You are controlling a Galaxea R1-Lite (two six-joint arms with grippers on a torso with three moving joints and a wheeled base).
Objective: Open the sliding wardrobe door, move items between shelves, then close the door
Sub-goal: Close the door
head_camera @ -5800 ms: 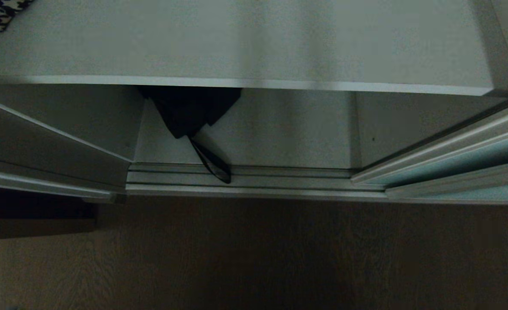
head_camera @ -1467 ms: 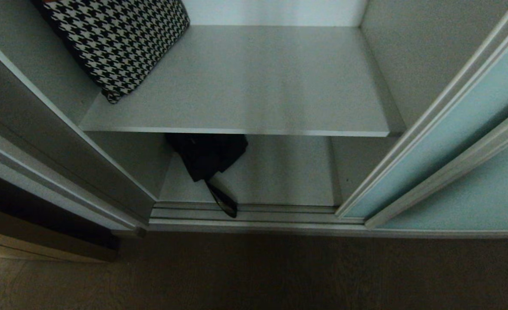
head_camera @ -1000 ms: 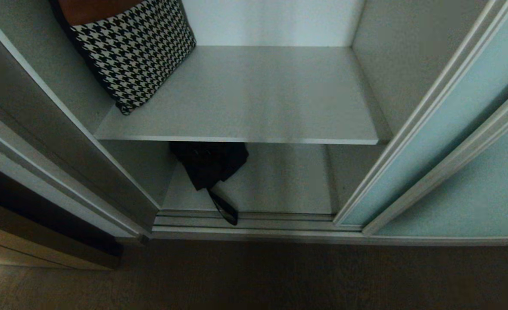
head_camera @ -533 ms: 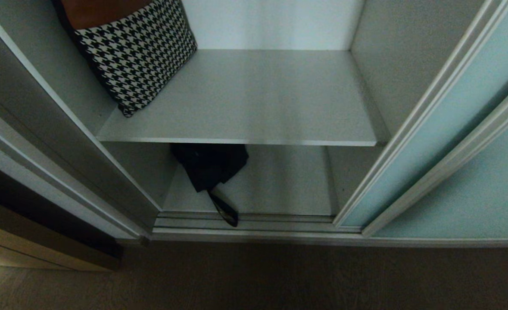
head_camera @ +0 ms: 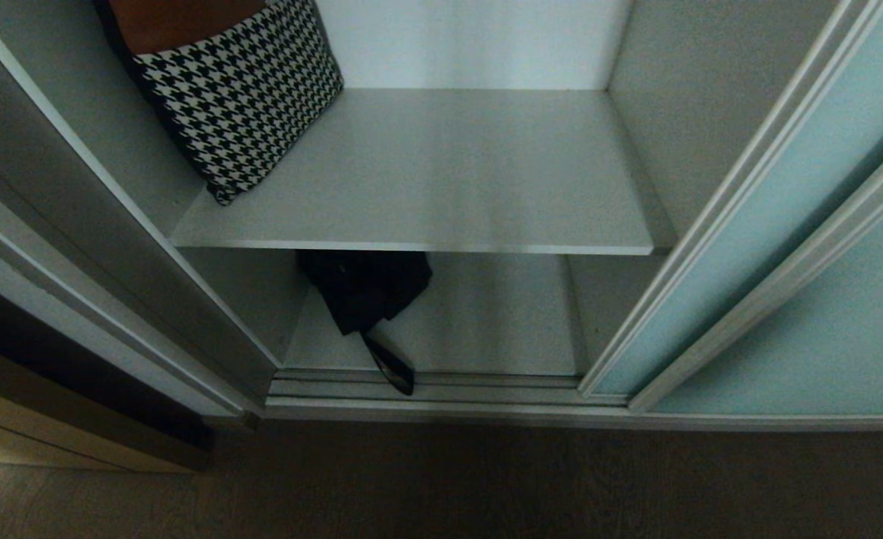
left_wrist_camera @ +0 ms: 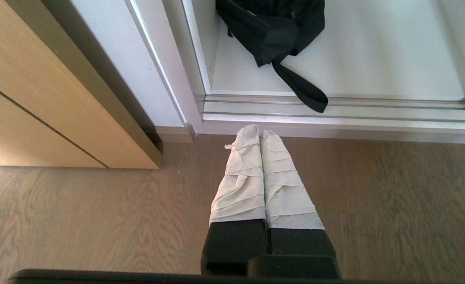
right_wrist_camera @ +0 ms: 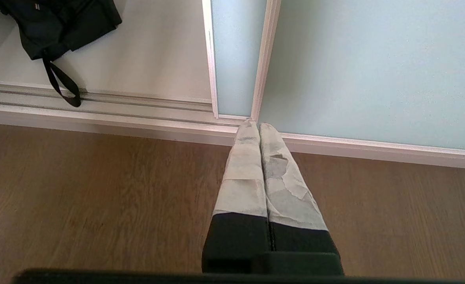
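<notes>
White cloth-wrapped fingers of my left gripper (left_wrist_camera: 259, 134) are pressed together, holding nothing and touching nothing; it hangs over the brown wood-grain floor (left_wrist_camera: 78, 213), just in front of the silver bottom track (left_wrist_camera: 335, 114) of the wardrobe. My right gripper (right_wrist_camera: 258, 127), wrapped the same way, is likewise pressed shut and empty, poised over the floor at the foot of the sliding wardrobe door (right_wrist_camera: 374, 67), a tall panel of frosted pale blue-green glass in a slim silver frame. Neither arm appears in the head view.

Compared with the earliest head picture, the whole scene sits lower and more of the interior is in view: the upper shelf (head_camera: 448, 172), a flat matte grey-white board, now shows its full depth back to the rear wall, and the black-and-white houndstooth cushion (head_camera: 239, 90) shows nearly whole. The camera has risen; the contents lie as before. Over the last half second nothing changes.

Count: two shelves, the upper one and the bottom shelf (head_camera: 486, 322); one black textured bag (head_camera: 362, 288) on the bottom shelf at its left, its strap (head_camera: 392, 367) trailing forward across the track; one houndstooth cushion on the upper shelf, far left; two glass door panels stacked at the right, leaving the opening clear; one beige wooden cabinet front (left_wrist_camera: 39, 98) to the left.
</notes>
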